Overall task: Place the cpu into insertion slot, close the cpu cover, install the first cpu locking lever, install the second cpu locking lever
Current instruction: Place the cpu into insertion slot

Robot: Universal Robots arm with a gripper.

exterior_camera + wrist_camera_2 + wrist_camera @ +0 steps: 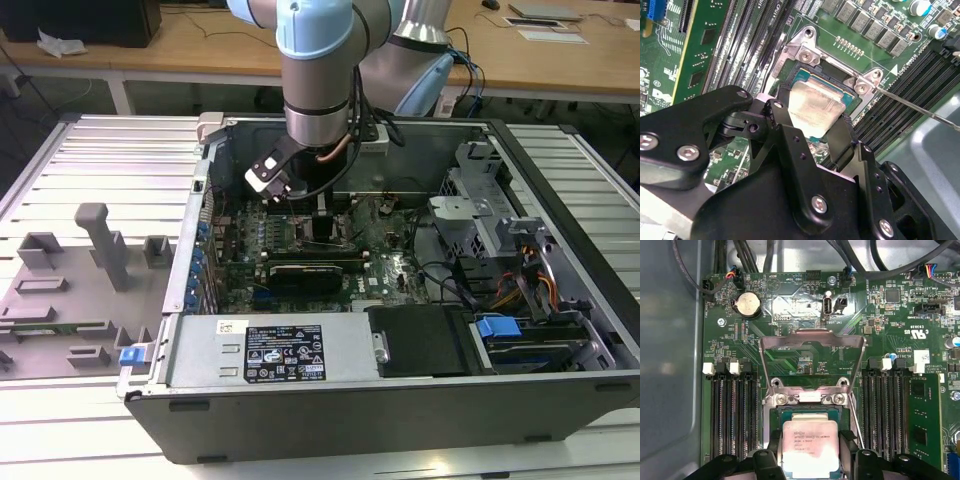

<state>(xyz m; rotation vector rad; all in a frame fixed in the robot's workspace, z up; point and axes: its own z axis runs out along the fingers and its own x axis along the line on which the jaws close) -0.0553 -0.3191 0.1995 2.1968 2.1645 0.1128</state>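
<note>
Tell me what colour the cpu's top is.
Pale silvery grey; the cpu shows best in the second wrist view.

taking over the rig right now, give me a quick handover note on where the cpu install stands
Gripper: shut on the cpu, with a finger on each of two opposite edges.
Cpu: right at the insertion slot on the motherboard. I cannot tell whether it is fully seated.
Cpu cover: flipped up and open.
Locking lever: one thin rod shows beside the socket, swung out and not latched.
Done: the cpu is at the slot.
Left: the cpu is not yet released, the cover is not closed, and neither lever is installed.
</note>
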